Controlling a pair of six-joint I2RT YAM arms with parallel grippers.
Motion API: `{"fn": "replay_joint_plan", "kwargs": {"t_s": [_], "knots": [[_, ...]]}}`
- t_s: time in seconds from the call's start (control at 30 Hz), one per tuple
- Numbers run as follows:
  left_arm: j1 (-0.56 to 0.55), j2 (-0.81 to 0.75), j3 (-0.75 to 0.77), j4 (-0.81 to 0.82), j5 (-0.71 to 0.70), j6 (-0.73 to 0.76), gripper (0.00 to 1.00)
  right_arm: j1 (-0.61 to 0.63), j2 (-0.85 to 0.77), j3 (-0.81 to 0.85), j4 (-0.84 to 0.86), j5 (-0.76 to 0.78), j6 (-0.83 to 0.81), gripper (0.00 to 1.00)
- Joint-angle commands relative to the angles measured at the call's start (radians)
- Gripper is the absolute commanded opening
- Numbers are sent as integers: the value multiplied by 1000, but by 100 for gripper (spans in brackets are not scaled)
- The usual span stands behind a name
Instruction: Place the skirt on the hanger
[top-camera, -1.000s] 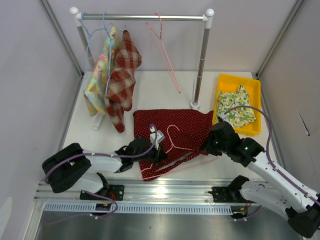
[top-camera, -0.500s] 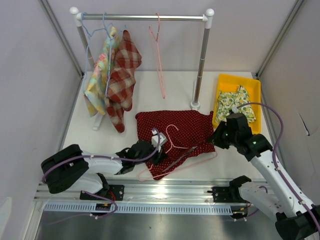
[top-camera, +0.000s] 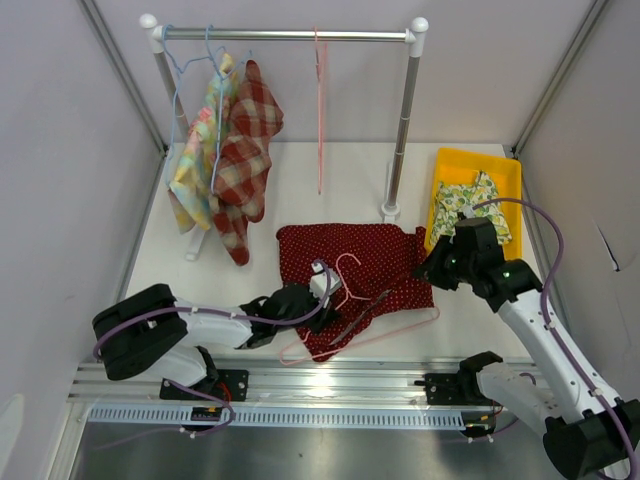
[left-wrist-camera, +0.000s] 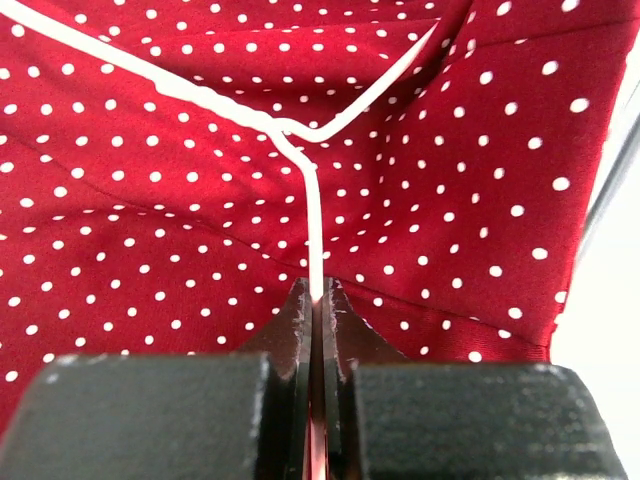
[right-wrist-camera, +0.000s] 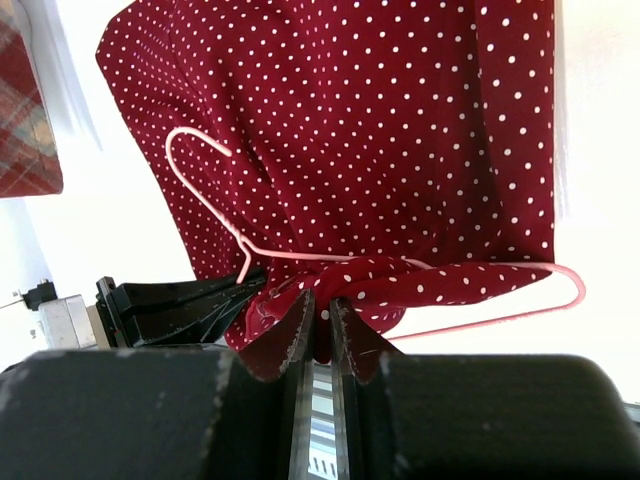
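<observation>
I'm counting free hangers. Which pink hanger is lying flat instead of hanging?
The pink hanger on the red dotted skirt, one shoulder pinched in the left tool; the other pink one hangs bare from the rail.

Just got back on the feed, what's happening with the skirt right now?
The left claw is shut on one shoulder of the pink wire hanger, which lies on the red white-dotted skirt spread on the table. The right claw pinches a bunched fold at the skirt's edge. The skirt isn't hung up yet.
</observation>
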Motion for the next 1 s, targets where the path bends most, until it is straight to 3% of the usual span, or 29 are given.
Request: {"fn": "replay_joint_plan", "kwargs": {"t_s": [0.0, 0.23, 0.47, 0.8, 0.87, 0.93, 0.97], "knots": [[-20, 10, 30, -44, -113, 35, 0, -17, -15, 52, 51, -3, -29, 13], [-5, 27, 67, -170, -372, -9, 0, -79, -101, -20, -6, -1, -43, 14], [48, 59, 97, -224, -419, -55, 0, -206, -167, -84, -47, -58, -77, 15], [88, -33, 48, -242, -452, -94, 0, -295, -189, -127, -66, -66, -108, 17], [88, -41, 40, -240, -445, -86, 0, -318, -183, -134, -47, -86, -114, 20], [85, -45, 40, -230, -427, -75, 0, -308, -181, -137, -40, -93, -121, 38], [84, -47, 37, -222, -426, -72, 0, -288, -189, -132, -41, -74, -126, 38]]}}
